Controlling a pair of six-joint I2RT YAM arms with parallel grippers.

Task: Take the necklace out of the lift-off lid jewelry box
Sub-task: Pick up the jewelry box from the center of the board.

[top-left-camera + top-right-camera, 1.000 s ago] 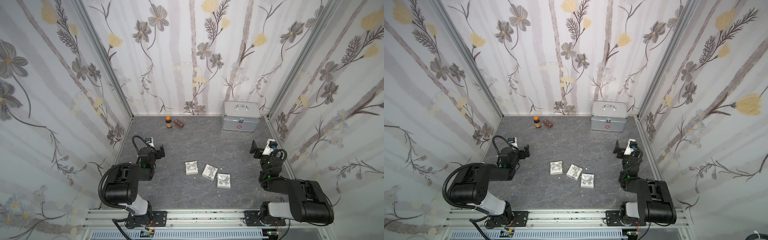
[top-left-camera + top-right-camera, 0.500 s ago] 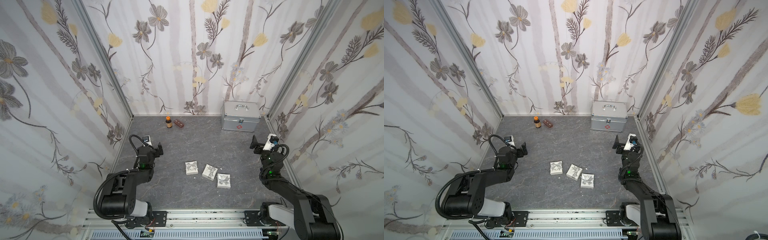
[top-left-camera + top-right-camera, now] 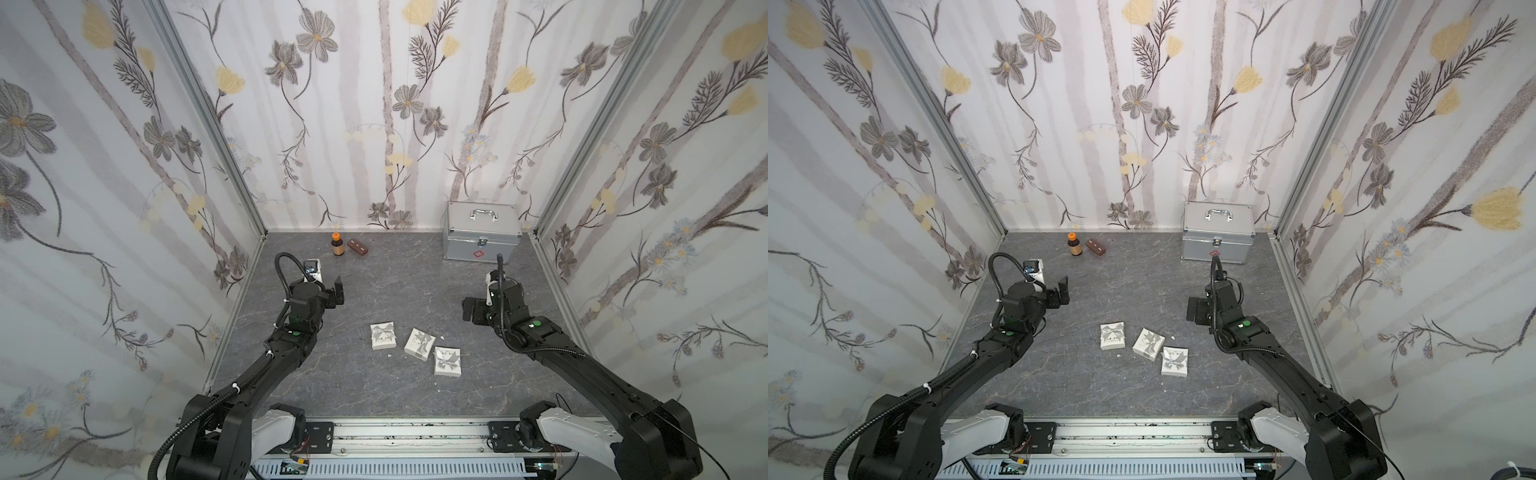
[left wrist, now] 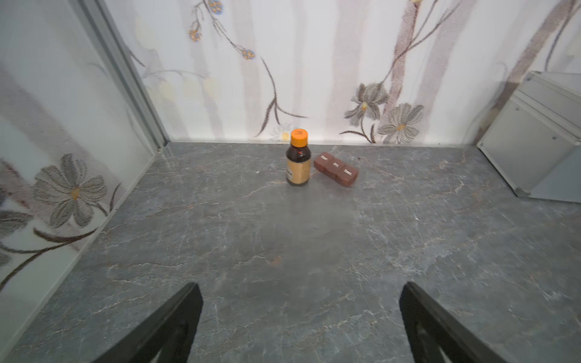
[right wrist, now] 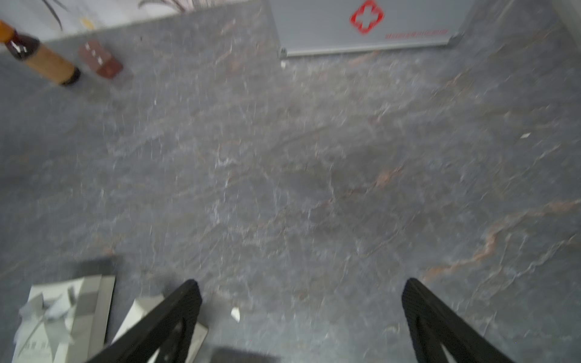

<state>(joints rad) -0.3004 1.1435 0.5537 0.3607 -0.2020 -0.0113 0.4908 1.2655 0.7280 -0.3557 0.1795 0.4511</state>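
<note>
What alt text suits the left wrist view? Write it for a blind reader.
The left tool, open and empty, hangs over a grey marbled table. Beyond it, near the floral wall, an orange-capped brown bottle stands upright beside a brown three-section pill box, with a silver metal case off to one side.

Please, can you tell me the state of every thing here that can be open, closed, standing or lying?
Left claw: open, empty.
Right claw: open, empty.
Left white box: lid on, flat.
Middle white box: lid on, flat.
Right white box: lid on, flat.
Silver case: closed, upright.
Brown bottle: upright, orange cap on.
Brown pill box: closed, lying flat.
Necklace: not visible.
</note>
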